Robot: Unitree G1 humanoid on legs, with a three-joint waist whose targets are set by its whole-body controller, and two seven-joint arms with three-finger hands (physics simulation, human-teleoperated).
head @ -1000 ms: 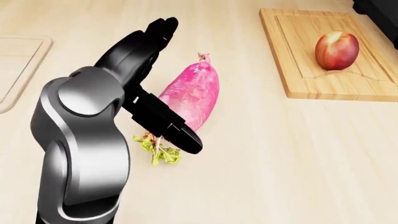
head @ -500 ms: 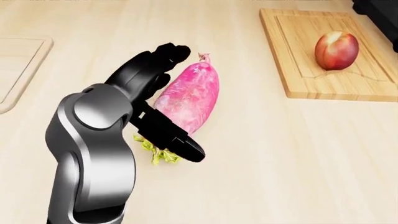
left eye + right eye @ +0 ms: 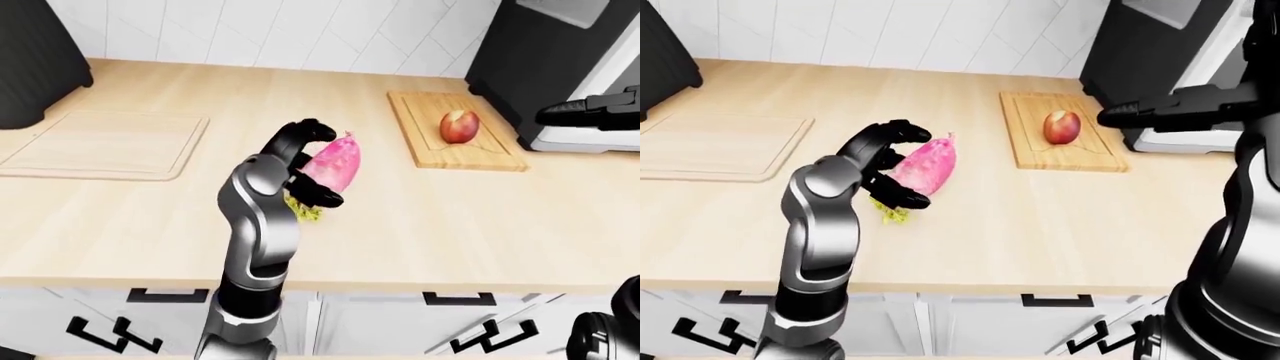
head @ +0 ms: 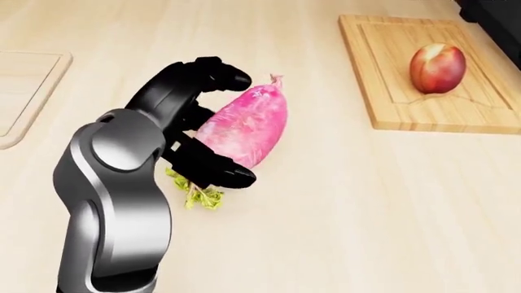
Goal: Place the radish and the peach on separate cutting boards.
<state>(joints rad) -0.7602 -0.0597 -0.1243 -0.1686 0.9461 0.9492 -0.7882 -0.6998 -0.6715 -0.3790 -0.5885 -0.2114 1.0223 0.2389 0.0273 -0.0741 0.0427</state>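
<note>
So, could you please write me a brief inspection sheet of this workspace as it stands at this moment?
Surface: light wooden countertop, white cabinet fronts with black handles below.
Job's things: pink elongated radish with green leaves lies on the bare counter; red-yellow peach sits on the right-hand wooden cutting board; pale cutting board on the view's left carries nothing.
Clutter: nothing seen.
Hands: black left hand has fingers curled round the radish, thumb underneath; right hand hangs extended, open, beyond the peach's board.
Cables: nothing seen.
Surroundings: white tiled wall; dark appliance at the right; a dark object at the left edge.
</note>
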